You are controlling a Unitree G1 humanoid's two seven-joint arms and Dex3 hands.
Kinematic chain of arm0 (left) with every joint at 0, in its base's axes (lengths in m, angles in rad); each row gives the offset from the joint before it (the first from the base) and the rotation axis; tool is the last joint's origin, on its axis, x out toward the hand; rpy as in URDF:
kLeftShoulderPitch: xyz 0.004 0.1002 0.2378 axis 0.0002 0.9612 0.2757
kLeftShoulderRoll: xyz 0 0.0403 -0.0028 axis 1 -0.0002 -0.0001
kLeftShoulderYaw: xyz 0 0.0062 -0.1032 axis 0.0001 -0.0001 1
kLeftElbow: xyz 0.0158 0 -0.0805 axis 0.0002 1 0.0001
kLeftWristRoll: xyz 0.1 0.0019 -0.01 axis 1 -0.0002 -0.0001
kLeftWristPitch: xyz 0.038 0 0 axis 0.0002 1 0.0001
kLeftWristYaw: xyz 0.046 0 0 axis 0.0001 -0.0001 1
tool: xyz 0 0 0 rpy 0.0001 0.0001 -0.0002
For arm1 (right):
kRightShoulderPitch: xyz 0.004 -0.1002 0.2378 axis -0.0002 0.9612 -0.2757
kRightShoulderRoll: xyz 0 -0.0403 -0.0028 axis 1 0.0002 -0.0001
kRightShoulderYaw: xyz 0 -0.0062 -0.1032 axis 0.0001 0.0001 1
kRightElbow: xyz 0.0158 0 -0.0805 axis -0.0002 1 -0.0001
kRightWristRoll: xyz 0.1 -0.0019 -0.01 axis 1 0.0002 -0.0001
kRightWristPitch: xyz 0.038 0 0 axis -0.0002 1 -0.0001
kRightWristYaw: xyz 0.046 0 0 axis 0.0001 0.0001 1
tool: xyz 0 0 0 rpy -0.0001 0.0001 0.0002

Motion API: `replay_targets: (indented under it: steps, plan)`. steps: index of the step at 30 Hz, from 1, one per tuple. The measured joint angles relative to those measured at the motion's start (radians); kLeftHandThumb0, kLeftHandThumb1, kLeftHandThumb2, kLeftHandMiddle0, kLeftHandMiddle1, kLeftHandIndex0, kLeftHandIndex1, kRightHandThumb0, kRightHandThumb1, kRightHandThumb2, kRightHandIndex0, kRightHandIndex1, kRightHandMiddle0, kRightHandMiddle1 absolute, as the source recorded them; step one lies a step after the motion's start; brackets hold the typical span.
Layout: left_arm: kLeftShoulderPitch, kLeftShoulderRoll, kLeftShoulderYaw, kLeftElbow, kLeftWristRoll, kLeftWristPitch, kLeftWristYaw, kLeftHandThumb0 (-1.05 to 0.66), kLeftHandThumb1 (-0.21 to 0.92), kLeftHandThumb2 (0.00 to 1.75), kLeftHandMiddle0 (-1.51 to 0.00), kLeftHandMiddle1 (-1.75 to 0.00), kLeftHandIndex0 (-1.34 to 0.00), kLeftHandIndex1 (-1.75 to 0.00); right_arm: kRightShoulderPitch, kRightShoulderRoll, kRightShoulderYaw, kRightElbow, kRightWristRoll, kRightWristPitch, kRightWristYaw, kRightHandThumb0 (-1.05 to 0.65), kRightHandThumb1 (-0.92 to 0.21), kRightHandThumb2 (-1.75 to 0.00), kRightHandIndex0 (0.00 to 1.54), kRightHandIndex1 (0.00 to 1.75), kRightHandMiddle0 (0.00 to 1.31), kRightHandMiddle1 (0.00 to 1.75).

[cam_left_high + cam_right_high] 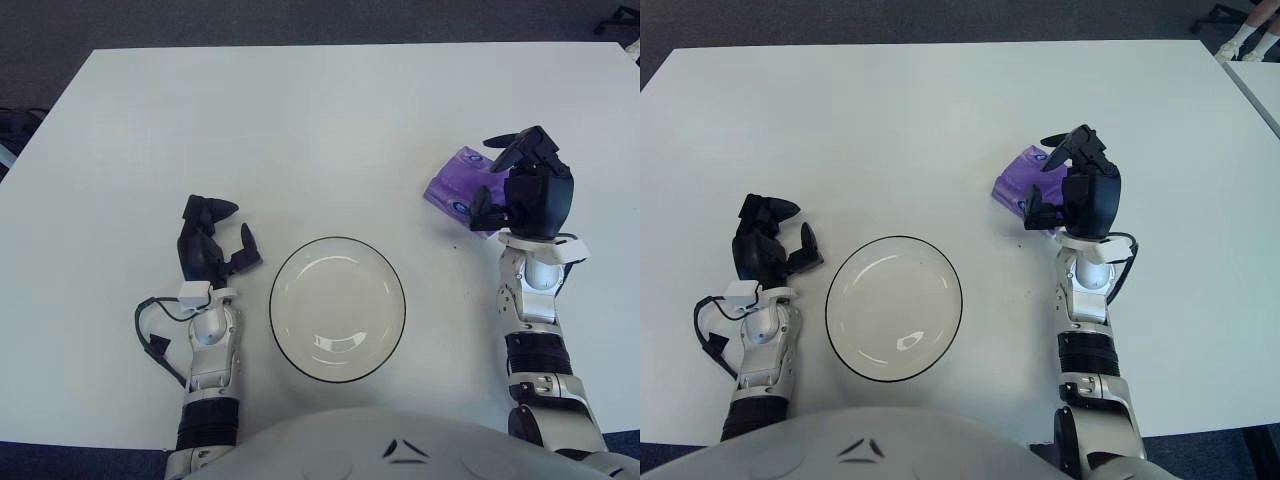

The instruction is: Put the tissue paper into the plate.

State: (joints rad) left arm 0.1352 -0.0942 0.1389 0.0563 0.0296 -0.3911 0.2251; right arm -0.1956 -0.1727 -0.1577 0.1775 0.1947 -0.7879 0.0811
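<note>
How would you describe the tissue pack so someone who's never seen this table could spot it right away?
Start at the white table and find the round plate near its front edge. Look to the plate's right and farther back, where the right hand hovers with open fingers. Partly hidden under it lies the tissue pack, a soft crinkled packet and the only purple thing on the table.

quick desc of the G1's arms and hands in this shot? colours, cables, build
Both hands, left hand and right hand, are black with three chunky fingers. Forearms are silver-white segmented shells with black bands near the elbow. A loose black cable loops beside the left wrist; a thinner one hugs the right wrist.
</note>
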Motion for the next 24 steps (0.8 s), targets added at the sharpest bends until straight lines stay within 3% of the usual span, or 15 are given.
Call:
replay_targets:
  steps: [24]
  plan:
    - [0.003, -0.008, -0.001, -0.005, 0.010, 0.009, 0.000, -0.01, 0.20, 1.44, -0.70, -1.67, -0.50, -1.75, -0.001, 0.011, -0.022, 0.004, 0.006, -0.013, 0.042, 0.00, 0.10, -1.75, 0.89, 1.63, 0.77, 1.75]
